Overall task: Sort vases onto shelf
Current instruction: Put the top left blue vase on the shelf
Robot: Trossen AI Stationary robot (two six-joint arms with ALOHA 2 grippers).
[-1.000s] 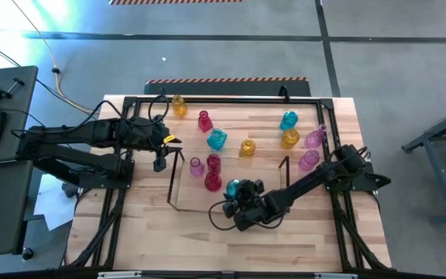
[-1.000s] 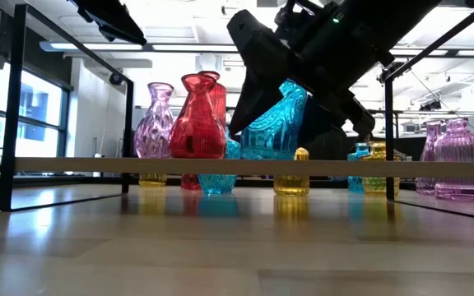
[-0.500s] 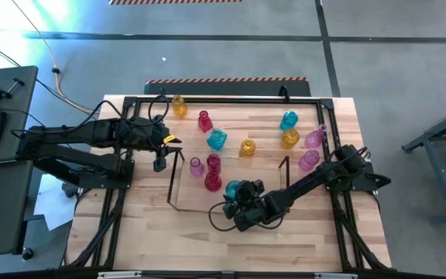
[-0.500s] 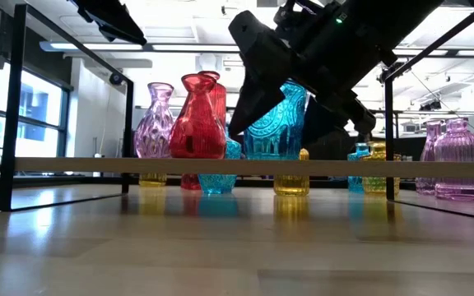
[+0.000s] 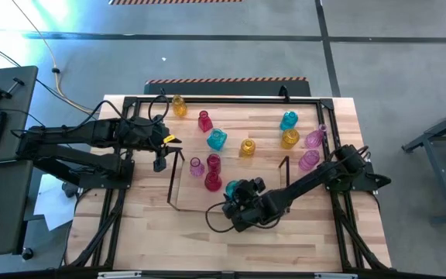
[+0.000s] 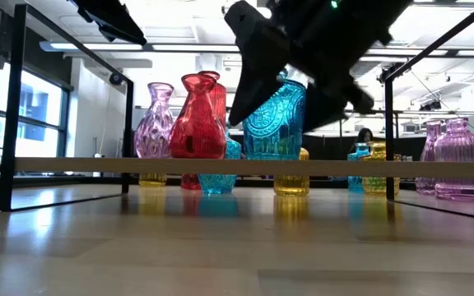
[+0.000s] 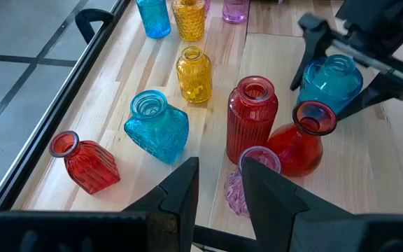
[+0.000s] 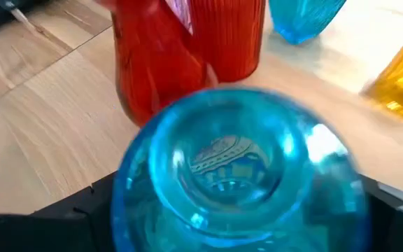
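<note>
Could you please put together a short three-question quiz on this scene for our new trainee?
1. True or false: the cyan vase between the right tool's fingers stands upright on the shelf.
2. Which vases stand on the shelf beside it? A) two yellow, one cyan. B) two red, one pink. C) three pink.
3. Fill in: the left tool waits near the shelf's ____ end.

Key
1. True: in the low view it stands straight, with its base on the shelf.
2. B.
3. Left: in the high view it hangs by the dark upright frame at that end, holding nothing.
</note>
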